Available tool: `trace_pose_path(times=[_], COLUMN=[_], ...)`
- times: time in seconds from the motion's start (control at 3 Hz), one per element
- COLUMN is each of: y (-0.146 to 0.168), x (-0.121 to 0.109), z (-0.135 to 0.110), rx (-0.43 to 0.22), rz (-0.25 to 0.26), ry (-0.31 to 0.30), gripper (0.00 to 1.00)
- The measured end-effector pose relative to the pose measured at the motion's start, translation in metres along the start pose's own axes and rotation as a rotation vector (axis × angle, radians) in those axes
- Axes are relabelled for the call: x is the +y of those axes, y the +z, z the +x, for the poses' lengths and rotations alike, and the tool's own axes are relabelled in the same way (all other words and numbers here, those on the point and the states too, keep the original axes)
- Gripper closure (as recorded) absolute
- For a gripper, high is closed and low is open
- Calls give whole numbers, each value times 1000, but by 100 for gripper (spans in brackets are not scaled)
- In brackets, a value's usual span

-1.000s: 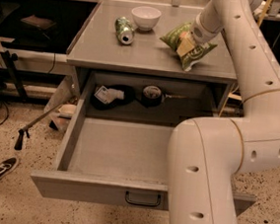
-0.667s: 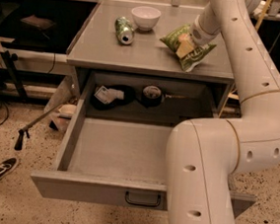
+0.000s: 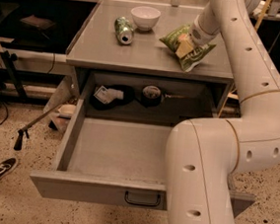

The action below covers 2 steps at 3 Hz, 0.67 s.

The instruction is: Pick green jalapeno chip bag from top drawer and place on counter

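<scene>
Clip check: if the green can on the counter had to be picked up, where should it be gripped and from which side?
Probably the can at mid-body, from straight above: it lies on its side, so jaws can span its round flanks, clear of the white bowl behind it. The gripper is at the green jalapeno chip bag on the counter.

A white bowl [image 3: 144,17] and a tipped green can [image 3: 123,30] sit on the worktop [image 3: 135,54], left of the pincer [image 3: 186,45]. In shadow beneath lie a dark pouch [image 3: 109,95] and a round black object [image 3: 152,93]
</scene>
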State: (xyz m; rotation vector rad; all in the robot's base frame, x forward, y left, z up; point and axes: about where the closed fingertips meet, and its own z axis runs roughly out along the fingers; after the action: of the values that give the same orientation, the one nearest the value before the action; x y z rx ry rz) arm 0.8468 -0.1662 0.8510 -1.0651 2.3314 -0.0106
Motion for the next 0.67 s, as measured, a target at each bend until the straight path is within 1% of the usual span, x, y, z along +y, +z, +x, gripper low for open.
trace_pose_path(times=[0.67], y=[0], x=[0], z=[0], rx=[0], rz=[0], ry=[0], gripper=[12])
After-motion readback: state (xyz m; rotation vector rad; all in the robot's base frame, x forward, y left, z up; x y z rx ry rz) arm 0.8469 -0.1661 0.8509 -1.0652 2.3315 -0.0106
